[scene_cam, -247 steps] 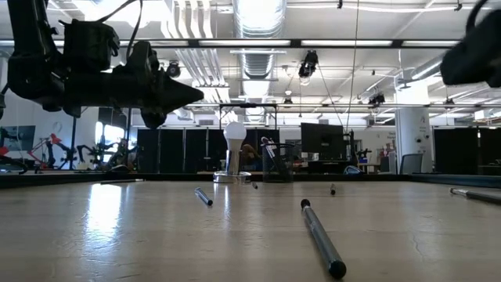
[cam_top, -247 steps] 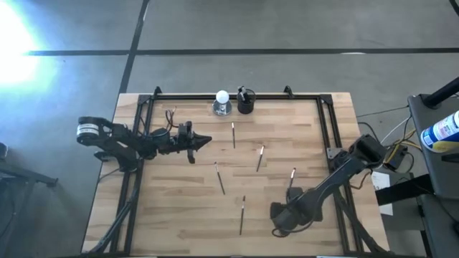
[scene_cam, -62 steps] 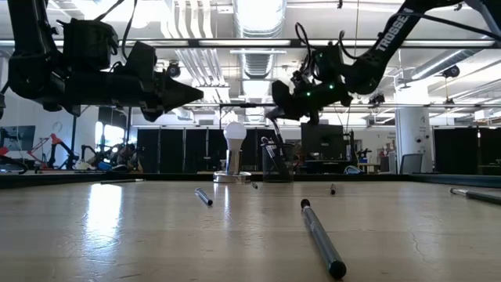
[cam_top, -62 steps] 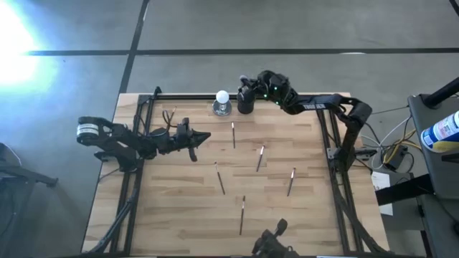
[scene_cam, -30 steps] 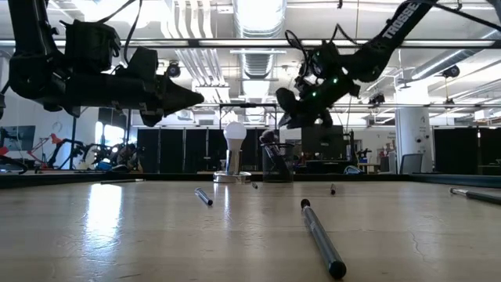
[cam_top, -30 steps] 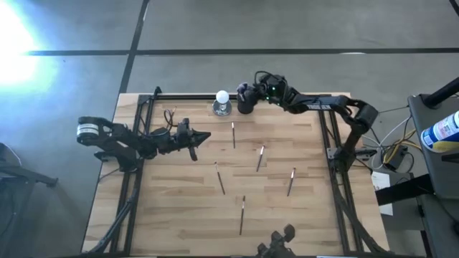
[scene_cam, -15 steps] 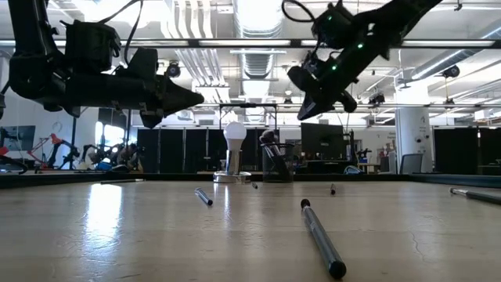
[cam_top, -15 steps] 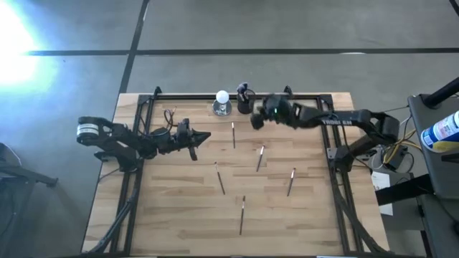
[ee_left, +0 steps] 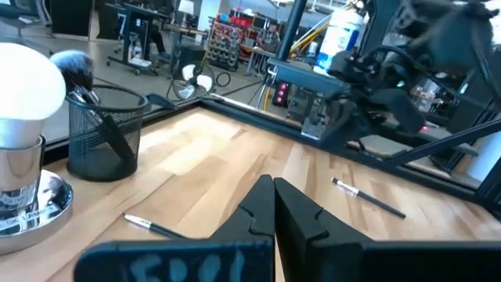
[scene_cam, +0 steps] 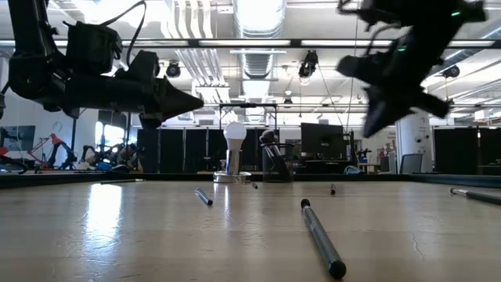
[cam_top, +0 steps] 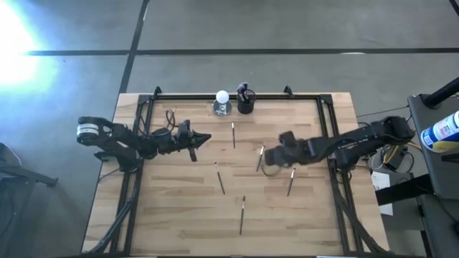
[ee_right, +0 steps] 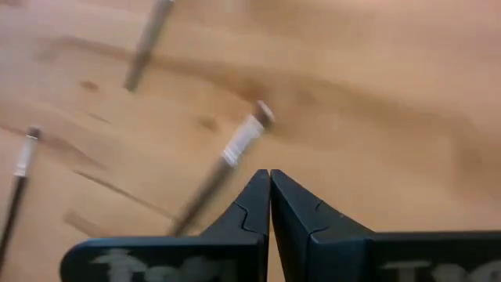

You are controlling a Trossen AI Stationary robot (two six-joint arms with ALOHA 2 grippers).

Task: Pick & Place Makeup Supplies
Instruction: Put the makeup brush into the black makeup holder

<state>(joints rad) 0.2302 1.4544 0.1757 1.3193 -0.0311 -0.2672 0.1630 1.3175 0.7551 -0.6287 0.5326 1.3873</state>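
My right gripper (cam_top: 271, 163) hung above the table (cam_top: 179, 215) with its fingers (ee_right: 258, 205) pressed together and nothing between them, well apart from the black mesh cup (cam_top: 245, 104) at the far edge. Half a second earlier it had been just beside that cup; a second earlier its fingers had stood spread. A silver-banded brush (ee_right: 227, 160) lay on the wood right under the fingertips, and two more brushes (ee_right: 147, 41) lay near it. Further brushes (cam_top: 220, 180) were scattered nearer than the cup, one (cam_top: 232, 134) just below it. The cup held a brush (ee_left: 77, 72), and the white ball (cam_top: 222, 97) stood beside it. My left gripper (cam_top: 203, 138), also pinched shut and empty, waited left of the cup, unmoved.
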